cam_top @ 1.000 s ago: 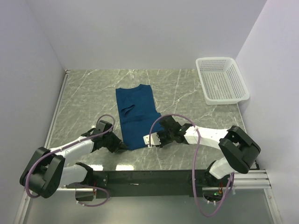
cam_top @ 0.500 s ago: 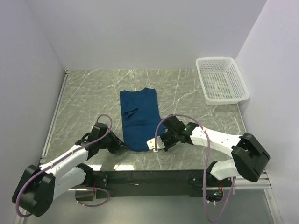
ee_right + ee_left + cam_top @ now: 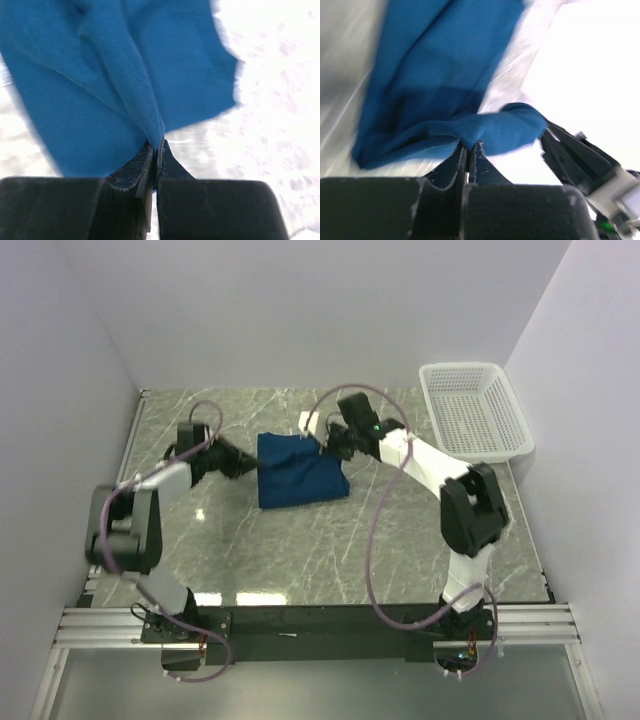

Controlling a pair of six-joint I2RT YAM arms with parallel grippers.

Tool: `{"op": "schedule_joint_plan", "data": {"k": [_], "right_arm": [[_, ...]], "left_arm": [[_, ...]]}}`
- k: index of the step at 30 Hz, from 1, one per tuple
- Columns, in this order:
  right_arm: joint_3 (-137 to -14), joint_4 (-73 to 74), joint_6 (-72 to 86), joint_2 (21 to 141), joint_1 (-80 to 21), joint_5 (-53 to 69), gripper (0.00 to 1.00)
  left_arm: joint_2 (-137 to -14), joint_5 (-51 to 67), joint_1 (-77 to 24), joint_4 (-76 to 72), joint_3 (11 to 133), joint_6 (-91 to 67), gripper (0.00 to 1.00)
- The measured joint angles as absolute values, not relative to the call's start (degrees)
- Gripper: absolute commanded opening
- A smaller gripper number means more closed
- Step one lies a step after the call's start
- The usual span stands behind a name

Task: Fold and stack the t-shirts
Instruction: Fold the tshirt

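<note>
Between the pinched-shut fingers of the left gripper and right gripper sits the blue t-shirt; lower both evenly.

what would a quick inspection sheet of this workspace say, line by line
surface: grey-green marbled table, lit evenly
job's things: one blue t-shirt, folded over on itself, towards the far middle of the table; no stack seen
clutter: white mesh basket at the far right corner, appears empty
grippers: left gripper, jaws shut on the t-shirt's cloth; right gripper, jaws shut on it too, at the opposite side
cables: purple cables loop along both arms
surroundings: plain white walls; black rail at the near edge
</note>
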State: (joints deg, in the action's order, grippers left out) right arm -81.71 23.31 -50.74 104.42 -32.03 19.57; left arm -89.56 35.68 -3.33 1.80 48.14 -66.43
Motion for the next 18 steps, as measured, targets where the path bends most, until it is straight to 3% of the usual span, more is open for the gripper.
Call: {"op": "schedule_joint_plan", "data": {"k": [8, 18], "right_arm": [[-96.71, 20.27, -40.77, 118.76, -29.39, 12.62, 0.0], [-99.85, 15.79, -35.07, 123.44, -29.47, 8.32, 0.0]], "left_arm": [[-113.45, 41.04, -2.37, -3.86, 73.23, -63.86, 0.0], [-120.51, 42.44, -0.32, -5.82, 79.5, -64.79, 0.0]]}}
